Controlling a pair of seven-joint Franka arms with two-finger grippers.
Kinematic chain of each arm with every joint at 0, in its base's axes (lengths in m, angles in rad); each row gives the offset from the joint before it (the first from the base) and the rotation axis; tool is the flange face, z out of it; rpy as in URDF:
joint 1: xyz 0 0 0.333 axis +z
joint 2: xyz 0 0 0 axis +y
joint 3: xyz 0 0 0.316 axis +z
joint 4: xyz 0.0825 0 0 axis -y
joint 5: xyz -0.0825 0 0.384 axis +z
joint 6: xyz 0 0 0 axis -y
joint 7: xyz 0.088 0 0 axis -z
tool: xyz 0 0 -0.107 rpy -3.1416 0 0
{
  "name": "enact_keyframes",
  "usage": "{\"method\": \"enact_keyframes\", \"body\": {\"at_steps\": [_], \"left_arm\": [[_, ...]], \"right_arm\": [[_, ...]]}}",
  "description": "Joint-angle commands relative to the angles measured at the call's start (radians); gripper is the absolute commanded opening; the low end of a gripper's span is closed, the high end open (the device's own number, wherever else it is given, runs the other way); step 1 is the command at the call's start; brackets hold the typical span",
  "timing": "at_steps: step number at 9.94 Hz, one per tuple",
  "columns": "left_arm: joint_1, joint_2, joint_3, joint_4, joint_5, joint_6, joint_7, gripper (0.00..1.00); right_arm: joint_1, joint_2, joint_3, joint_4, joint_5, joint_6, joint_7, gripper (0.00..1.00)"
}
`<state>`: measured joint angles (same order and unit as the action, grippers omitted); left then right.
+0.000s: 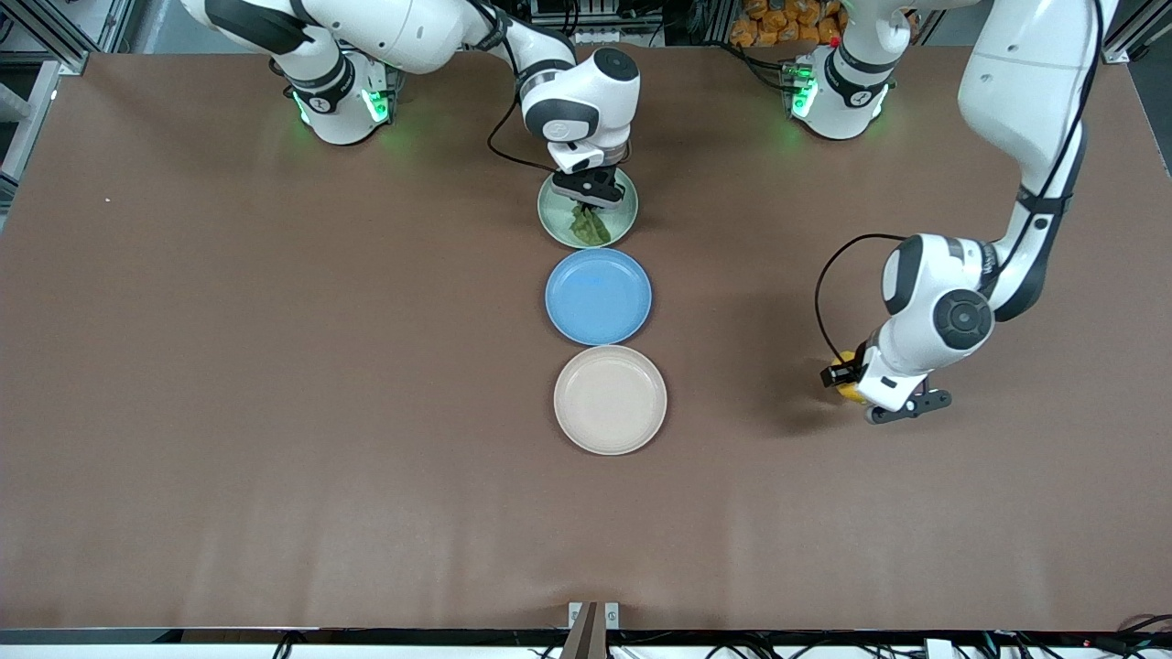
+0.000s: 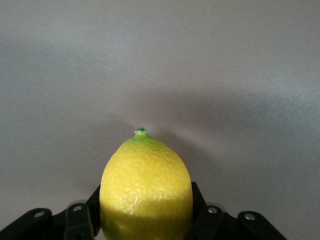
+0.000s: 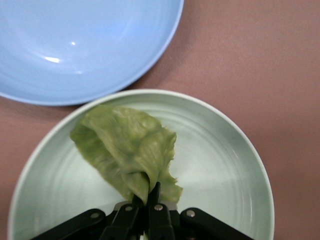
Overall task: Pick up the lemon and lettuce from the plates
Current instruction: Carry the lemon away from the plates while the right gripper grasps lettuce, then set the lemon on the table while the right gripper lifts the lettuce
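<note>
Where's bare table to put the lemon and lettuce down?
Bare: both table ends flanking the plate column, and the strip nearer the camera than the beige plate. Crowded: mint plate, blue plate and beige nearly touch; the right gripper sits over mint.

I see a matt brown tabletop [image 1: 275, 366], glossy smooth blue plate [image 3: 85, 45], satiny mint green plate [image 3: 220, 165], pebbled shiny lemon [image 2: 146, 192], wrinkled soft lettuce [image 3: 127, 150], matt black fingers [image 3: 150, 215].

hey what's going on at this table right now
Two robot arms are taking food off plates. The left gripper is shut on the lemon, over bare table toward its end. The right gripper has pinched the lettuce over the mint green plate. The blue plate and beige plate sit empty.
</note>
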<state>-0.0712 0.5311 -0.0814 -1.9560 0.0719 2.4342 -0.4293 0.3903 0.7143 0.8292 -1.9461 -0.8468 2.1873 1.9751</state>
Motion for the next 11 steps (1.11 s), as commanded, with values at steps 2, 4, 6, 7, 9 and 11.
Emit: {"method": "enact_keyframes", "body": {"at_steps": [2, 4, 6, 7, 9, 11], "left_arm": [[-0.01, 0.059, 0.0, 0.046, 0.031, 0.009, 0.011, 0.21], [-0.005, 0.06, 0.002, 0.046, 0.031, 0.011, 0.011, 0.84], [0.005, 0.037, 0.002, 0.046, 0.029, 0.009, 0.009, 1.0], [0.007, 0.014, 0.003, 0.046, 0.029, 0.008, 0.006, 1.0], [0.014, -0.064, 0.009, 0.046, 0.028, -0.02, 0.0, 1.0], [0.04, -0.155, 0.008, 0.08, 0.029, -0.123, 0.007, 1.0]], "right_arm": [[-0.031, -0.116, 0.038, -0.008, 0.218, -0.03, -0.192, 0.0], [-0.054, -0.232, 0.039, -0.008, 0.392, -0.108, -0.342, 0.0], [-0.112, -0.323, 0.042, -0.008, 0.487, -0.168, -0.448, 0.0], [-0.157, -0.366, 0.047, -0.01, 0.527, -0.2, -0.513, 0.0], [-0.264, -0.445, 0.047, -0.008, 0.607, -0.253, -0.66, 0.0], [-0.384, -0.515, 0.042, -0.005, 0.659, -0.312, -0.837, 0.0]]}}
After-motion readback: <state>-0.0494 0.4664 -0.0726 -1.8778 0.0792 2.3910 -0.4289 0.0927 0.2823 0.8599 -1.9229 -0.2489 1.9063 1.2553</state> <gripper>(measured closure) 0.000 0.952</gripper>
